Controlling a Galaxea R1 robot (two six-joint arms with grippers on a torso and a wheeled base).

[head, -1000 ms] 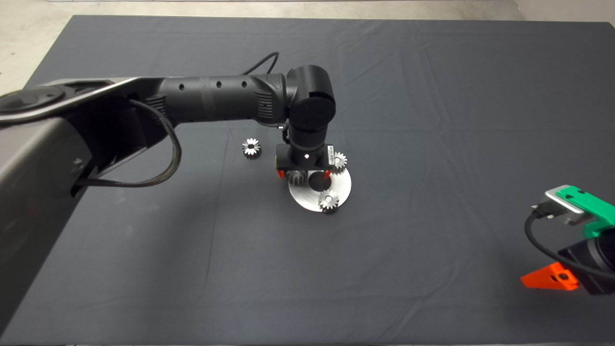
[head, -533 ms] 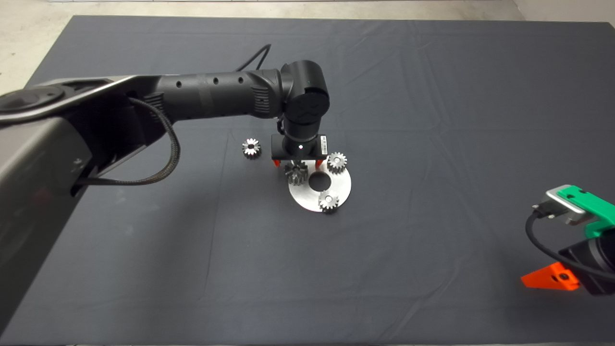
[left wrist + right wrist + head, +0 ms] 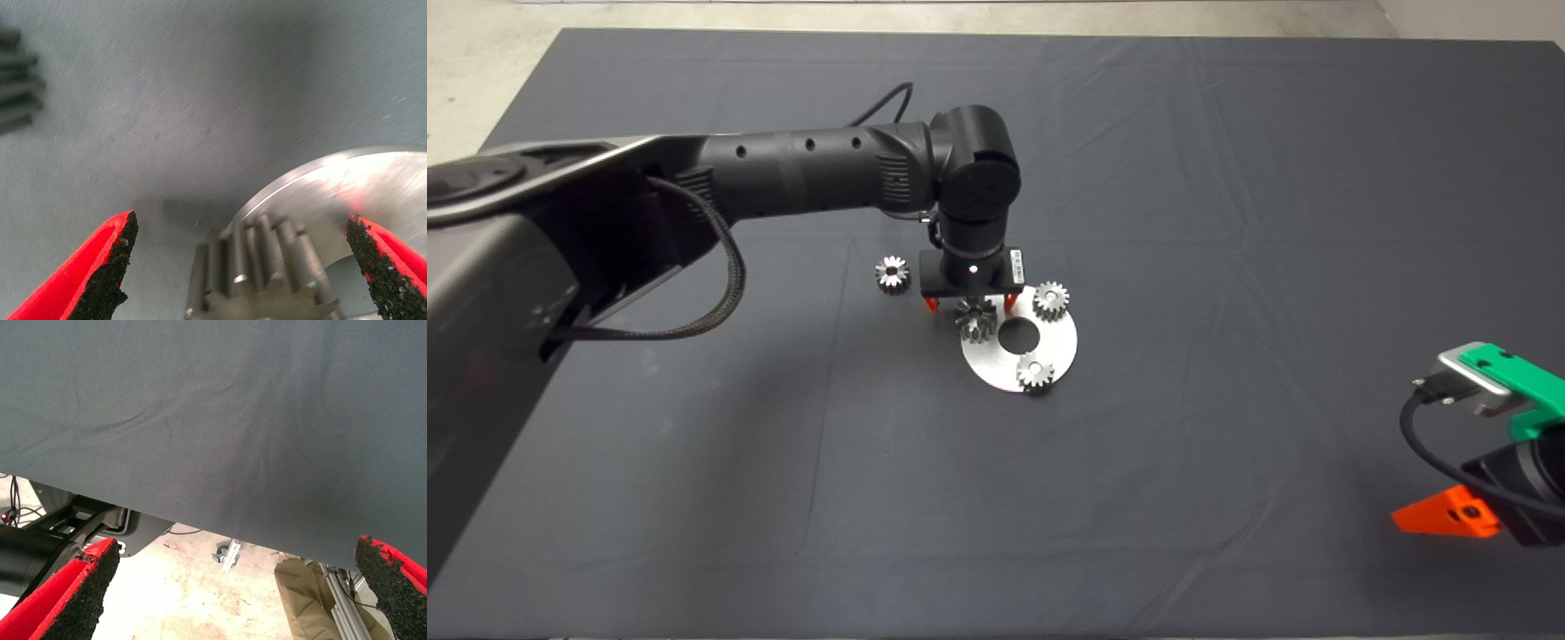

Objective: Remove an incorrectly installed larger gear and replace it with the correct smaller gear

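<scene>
Left claw (image 3: 967, 305) hangs over the far-left edge of the round steel plate (image 3: 1058, 342), fingers (image 3: 100, 270) spread wide either side of the larger gear (image 3: 975, 318), not touching it. That gear sits on the plate beside the centre hole. One smaller gear (image 3: 891, 273) lies on the mat left of the plate. Right claw (image 3: 1440, 517) parked at desk's lower right, wide open.

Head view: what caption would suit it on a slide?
Left gripper open over the larger gear on a round metal plate.
</scene>
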